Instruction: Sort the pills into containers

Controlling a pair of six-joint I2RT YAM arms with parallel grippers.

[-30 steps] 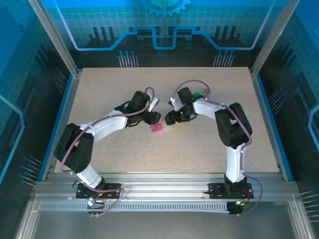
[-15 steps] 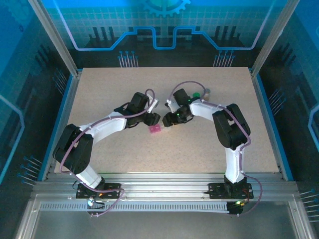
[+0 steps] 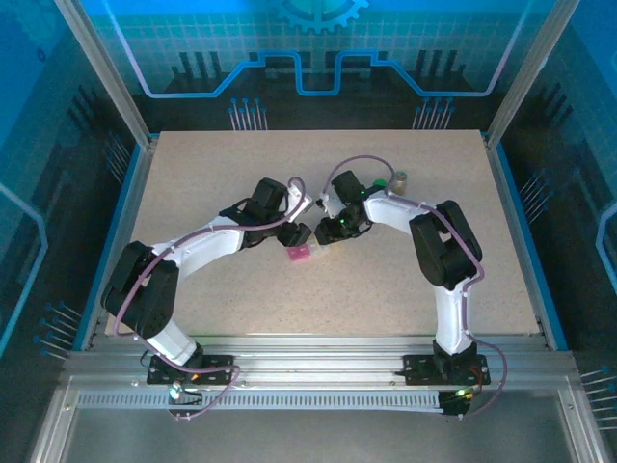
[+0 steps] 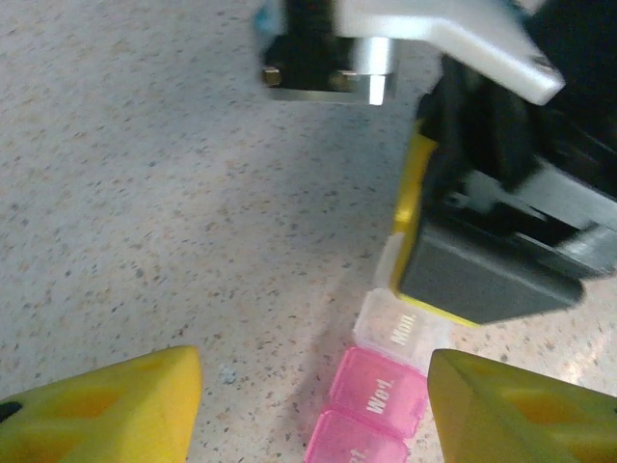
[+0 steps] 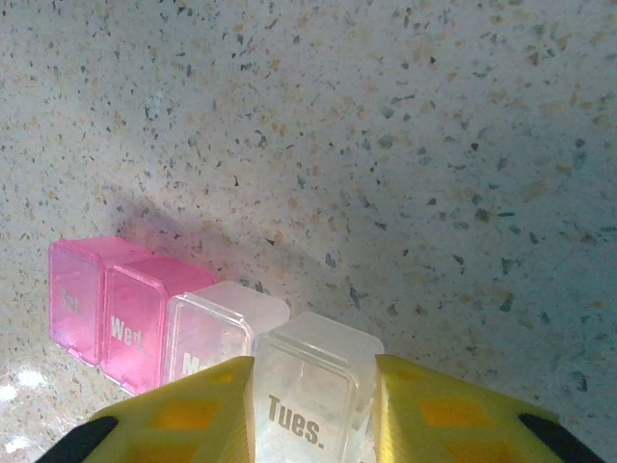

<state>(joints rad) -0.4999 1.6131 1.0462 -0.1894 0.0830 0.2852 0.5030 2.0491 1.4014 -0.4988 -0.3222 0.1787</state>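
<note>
A short row of day-marked pill boxes lies mid-table: two pink ones [image 4: 381, 394] [image 5: 106, 313], one marked "Wed.", and a clear "Mon." box [image 4: 403, 330] [image 5: 207, 338]. My right gripper [image 5: 313, 410] [image 3: 325, 232] is closing around the clear "Tues." box [image 5: 308, 395] at the row's end, a finger on each side. My left gripper [image 4: 313, 410] [image 3: 297, 234] hovers open over the pink end [image 3: 301, 254], fingers wide apart. A white bottle with a green cap [image 3: 382, 183] and a brownish vial [image 3: 399, 177] stand behind the right arm. Whether the boxes hold pills I cannot tell.
The right gripper's dark body [image 4: 492, 260] sits close in front of the left wrist camera, so the two grippers almost meet. The speckled table [image 3: 405, 289] has open room in front and to both sides. Blue walls close it in.
The right gripper has slid slightly left, closer to the left gripper, uncovering the brownish vial behind it. The left arm has barely shifted.
</note>
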